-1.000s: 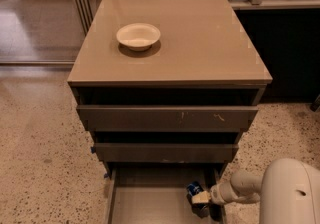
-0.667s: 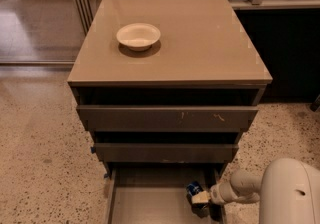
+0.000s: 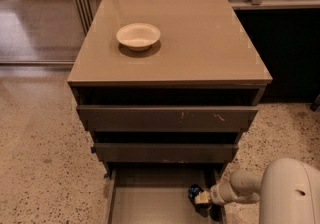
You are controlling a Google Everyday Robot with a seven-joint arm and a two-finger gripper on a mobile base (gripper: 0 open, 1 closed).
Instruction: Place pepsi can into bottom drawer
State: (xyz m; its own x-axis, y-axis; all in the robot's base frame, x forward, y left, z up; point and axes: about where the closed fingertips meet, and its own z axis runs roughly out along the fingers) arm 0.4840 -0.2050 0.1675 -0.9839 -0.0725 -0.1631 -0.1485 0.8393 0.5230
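The bottom drawer (image 3: pixel 150 203) is pulled out at the foot of the taupe cabinet, its flat floor showing. The pepsi can (image 3: pixel 195 191), dark blue, sits low at the drawer's right side, just inside the right wall. My gripper (image 3: pixel 201 201) reaches in from the right on a white arm (image 3: pixel 280 193) and is at the can, touching or holding it; its pale fingers partly hide the can's lower part.
A cream bowl (image 3: pixel 138 35) stands on the cabinet top (image 3: pixel 200 43). The two upper drawers (image 3: pixel 167 118) are slightly open, overhanging the back of the bottom drawer. Speckled floor surrounds the cabinet; a dark cabinet stands at right.
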